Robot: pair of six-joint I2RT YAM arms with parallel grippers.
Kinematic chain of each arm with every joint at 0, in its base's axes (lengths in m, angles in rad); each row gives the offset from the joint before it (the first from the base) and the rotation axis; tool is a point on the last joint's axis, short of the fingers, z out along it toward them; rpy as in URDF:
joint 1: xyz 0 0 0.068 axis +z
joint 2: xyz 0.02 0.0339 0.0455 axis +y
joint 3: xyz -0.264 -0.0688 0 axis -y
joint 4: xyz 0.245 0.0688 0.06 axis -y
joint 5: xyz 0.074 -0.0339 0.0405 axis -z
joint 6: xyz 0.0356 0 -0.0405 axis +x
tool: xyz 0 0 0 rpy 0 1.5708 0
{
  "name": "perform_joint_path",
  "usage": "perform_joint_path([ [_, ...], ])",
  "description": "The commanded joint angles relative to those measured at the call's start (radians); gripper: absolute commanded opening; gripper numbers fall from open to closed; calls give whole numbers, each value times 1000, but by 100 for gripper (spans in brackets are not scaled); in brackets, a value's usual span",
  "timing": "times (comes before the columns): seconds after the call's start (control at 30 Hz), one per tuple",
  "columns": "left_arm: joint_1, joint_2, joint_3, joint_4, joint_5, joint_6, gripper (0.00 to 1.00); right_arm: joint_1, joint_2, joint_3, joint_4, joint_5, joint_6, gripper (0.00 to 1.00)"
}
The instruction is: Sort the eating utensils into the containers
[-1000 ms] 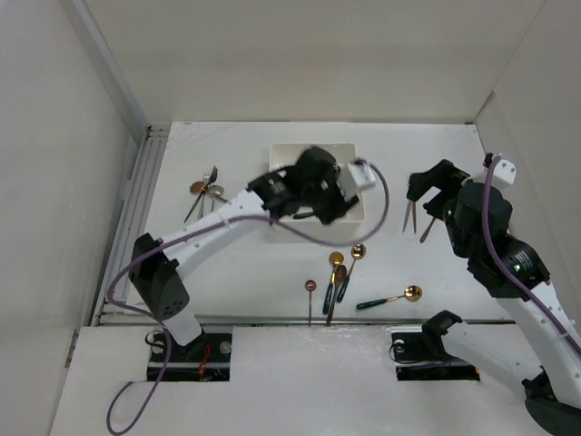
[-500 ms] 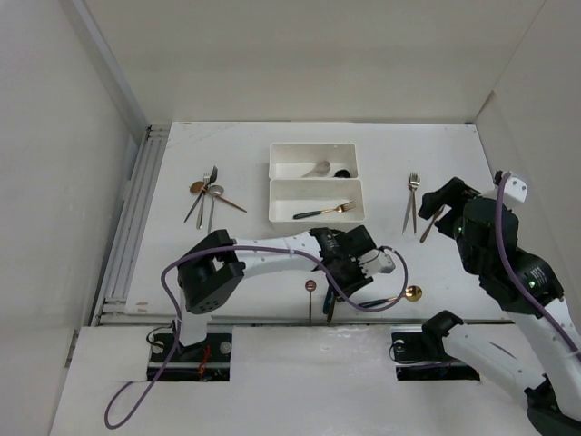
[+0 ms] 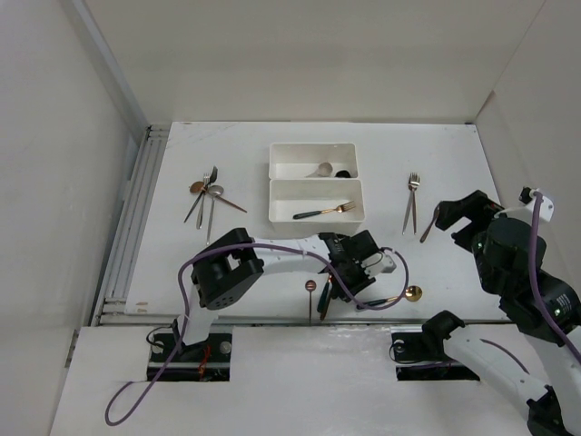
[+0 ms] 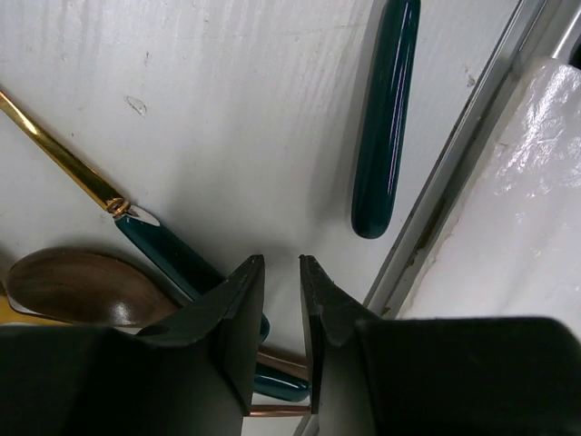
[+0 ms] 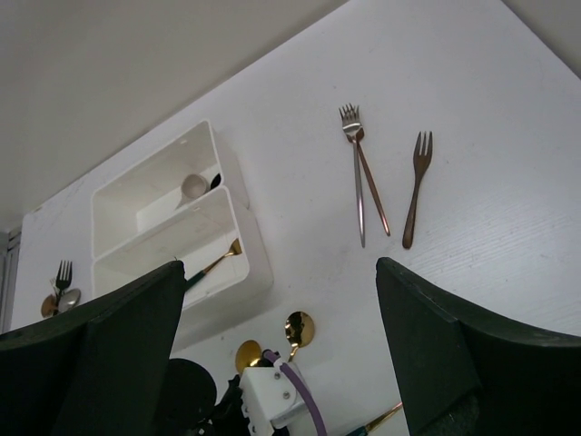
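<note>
Two white bins stand at the back middle. The far bin (image 3: pixel 313 146) holds a silver spoon (image 3: pixel 320 169) and a black one. The near bin (image 3: pixel 317 222) holds a gold fork with a green handle (image 3: pixel 324 212). My left gripper (image 3: pixel 334 286) is low over a cluster of spoons by the front edge. In the left wrist view its jaws (image 4: pixel 281 262) stand a narrow gap apart, with bare table between the tips. A green handle (image 4: pixel 168 259) and a copper stem pass under the fingers. My right gripper (image 3: pixel 458 211) (image 5: pixel 280 268) is wide open, empty and high.
Three forks (image 3: pixel 413 202) (image 5: pixel 356 173) lie right of the bins. Several utensils (image 3: pixel 207 193) lie left of them. A gold spoon (image 3: pixel 413 292) and a small spoon (image 3: pixel 310 286) lie near the front edge. A metal rail (image 4: pixel 454 182) runs just beside the left gripper.
My left gripper went from over the near bin down to the spoon cluster at the front edge, leaving the gold fork in the bin. My right arm drew back toward the near right.
</note>
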Motion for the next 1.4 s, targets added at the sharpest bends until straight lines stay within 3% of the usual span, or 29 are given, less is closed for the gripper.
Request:
perform_joint_path([
  [0.0,-11,18,21,3,-7,-1,20,-4,-2,30,-16,29,6,90],
  [0.17,-11,44,30,3,-67,-1,20,-4,7,39,-16,38,6,90],
  [0.33,-23,-52,39,-6,-79,42,18,-4,7,39,-16,48,6,90],
  [0.47,-23,-100,39,-6,-104,60,30,-4,7,39,-16,48,6,90],
  [0.73,-2,-89,30,15,-128,51,36,-4,7,39,-16,48,6,90],
  [1.17,22,-19,-14,67,-124,71,34,-4,16,57,-35,66,6,90],
  [1.37,22,41,-5,46,-73,71,22,-4,16,57,-35,77,6,90],
])
